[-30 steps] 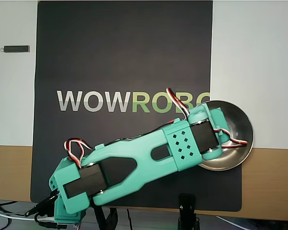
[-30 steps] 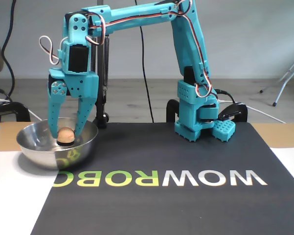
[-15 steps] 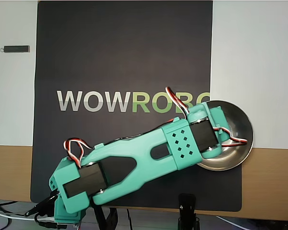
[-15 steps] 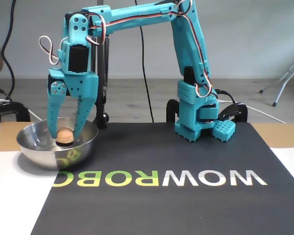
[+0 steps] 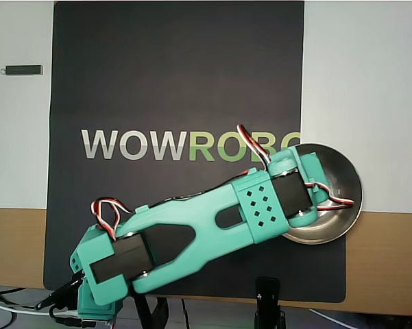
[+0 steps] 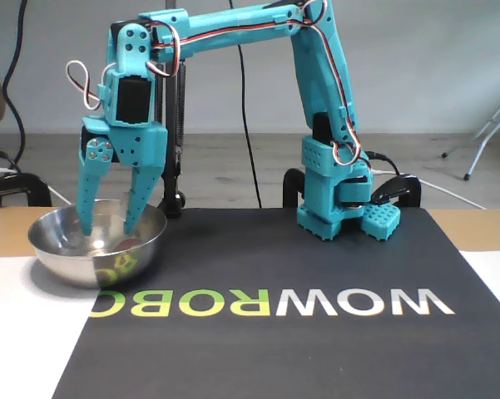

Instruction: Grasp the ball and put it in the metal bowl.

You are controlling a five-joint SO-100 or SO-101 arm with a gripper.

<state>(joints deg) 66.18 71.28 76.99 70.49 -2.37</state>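
1. In the fixed view, the round, shiny silver steel bowl sits at the left, on the far left corner of the black mat, partly over the white sheet beneath.
2. The mat lettering is mirrored on the outer wall of the bowl in the fixed view.
3. The teal two-finger gripper points straight down into the bowl, with both fingertips below the rim.
4. The jaws are spread, with a clear gap between the two fingers in the fixed view.
5. A small patch of reddish-orange shows low inside the bowl, just beside the right fingertip; this appears to be the small peach-orange ball, lying on the bowl bottom. Whether it touches the finger cannot be told.
6. The teal 3D-printed arm arches from the gripper across the top of the fixed view to its base at the far edge of the mat, right of centre.
7. In the overhead view, the arm runs from lower left to the bowl at the right edge of the mat.
8. The wrist covers the left half of the bowl there; the ball and fingertips are hidden.
9. The surface below is brown wood.
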